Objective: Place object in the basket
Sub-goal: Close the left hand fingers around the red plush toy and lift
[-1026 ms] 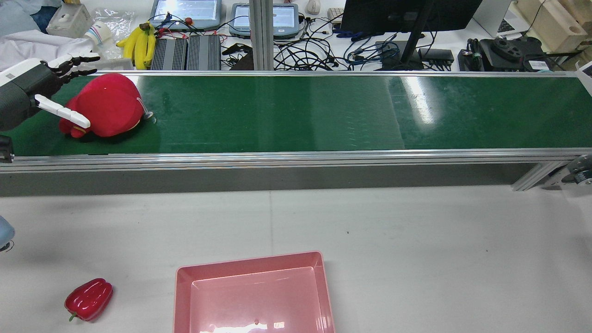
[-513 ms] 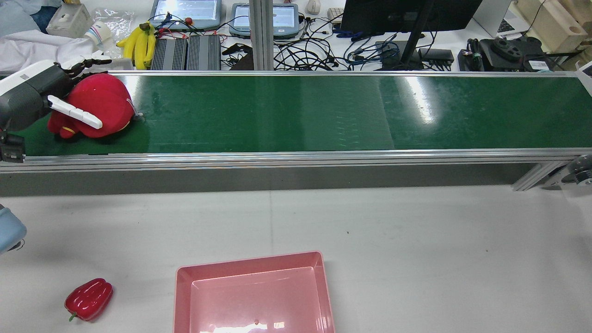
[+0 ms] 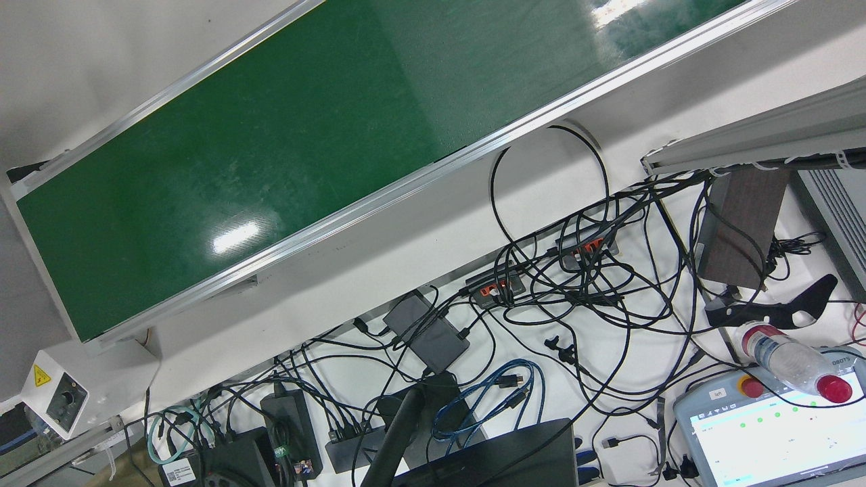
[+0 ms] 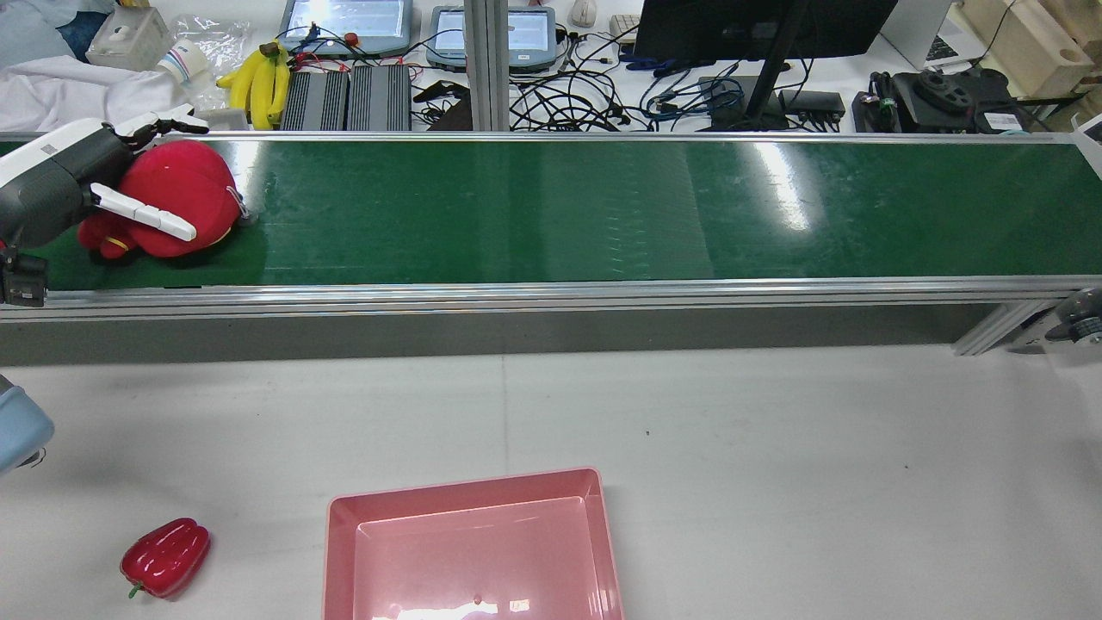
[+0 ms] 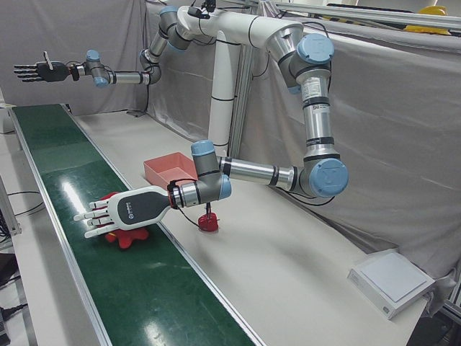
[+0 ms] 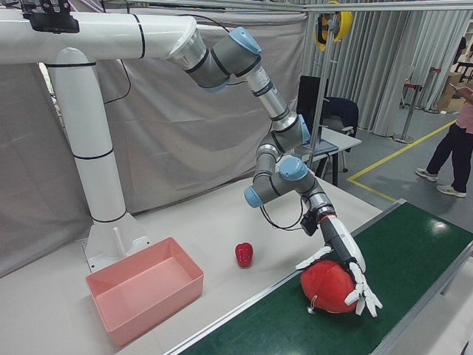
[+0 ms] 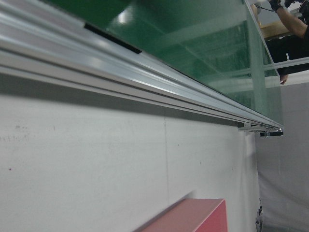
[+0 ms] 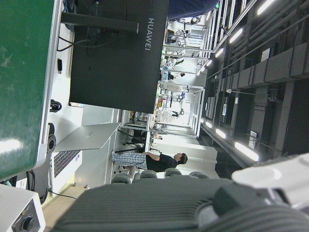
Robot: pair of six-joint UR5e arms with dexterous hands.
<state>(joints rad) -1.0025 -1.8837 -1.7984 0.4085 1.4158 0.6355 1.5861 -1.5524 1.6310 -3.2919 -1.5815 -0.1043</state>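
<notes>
On belt [image 4: 516, 211]: one red plush [image 4: 176, 194] under spread left hand [image 4: 103, 194], seemingly ungrasped; on table: one pepper [image 4: 165, 557], one basket [image 4: 469, 499].

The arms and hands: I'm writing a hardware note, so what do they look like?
Each arm has silver-grey tube links with light-blue joint caps, mounted on a shared white pedestal and crossbeam. The left robot hand has a white back with small light lettering on a dark panel, a black wrist collar and white segmented fingers; a thin black cable loops at its wrist. The right robot hand looks darker at this distance.
</notes>
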